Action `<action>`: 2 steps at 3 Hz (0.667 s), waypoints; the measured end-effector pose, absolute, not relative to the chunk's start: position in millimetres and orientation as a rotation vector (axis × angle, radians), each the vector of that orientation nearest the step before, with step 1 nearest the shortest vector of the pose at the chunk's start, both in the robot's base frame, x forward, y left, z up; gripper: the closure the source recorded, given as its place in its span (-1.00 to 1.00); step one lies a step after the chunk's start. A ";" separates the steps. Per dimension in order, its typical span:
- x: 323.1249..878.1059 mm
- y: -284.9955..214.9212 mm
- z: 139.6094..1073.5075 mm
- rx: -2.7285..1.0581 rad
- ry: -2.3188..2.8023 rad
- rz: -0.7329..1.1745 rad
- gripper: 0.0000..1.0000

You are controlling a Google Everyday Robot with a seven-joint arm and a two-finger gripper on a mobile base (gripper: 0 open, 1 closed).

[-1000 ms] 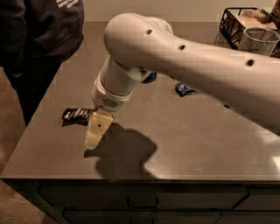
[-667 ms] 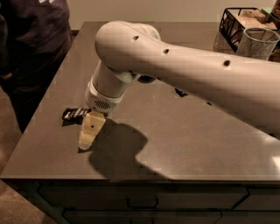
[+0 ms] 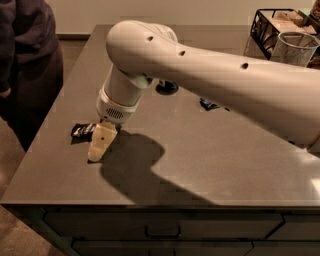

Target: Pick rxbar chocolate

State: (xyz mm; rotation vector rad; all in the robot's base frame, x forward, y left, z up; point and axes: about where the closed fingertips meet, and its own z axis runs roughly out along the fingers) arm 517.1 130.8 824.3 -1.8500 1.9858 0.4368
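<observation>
A matte grey-brown countertop (image 3: 225, 170) fills the view, soft light glancing off its right front part (one broad shadow (image 3: 135, 162) lies across the middle). Beneath its front edge sit dark drawers (image 3: 235, 233) with a slim handle (image 3: 162, 233). A pale wall (image 3: 150, 10) runs behind, and brownish floor (image 3: 11, 232) shows at left. The gripper (image 3: 96, 151) hangs low over the counter's left front part.

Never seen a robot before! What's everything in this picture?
rxbar chocolate: one, black, counter's left part, beside the tool.
blue wrapper: one, blue, mid-counter, behind the arm.
round object: one, dark, behind the arm, unidentifiable.
wire basket: one, black, far right corner.
mesh cup: one, silvery, beside the basket.
counter: one, grey-brown, fills the middle of the view.
person: one, dark clothes, left edge.
arm: one, cream, reaching in from the right.
tool: one, cream, down at the counter beside the black bar.
</observation>
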 end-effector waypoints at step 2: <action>517.8 130.7 837.6 -1.849 1.988 0.439 0.72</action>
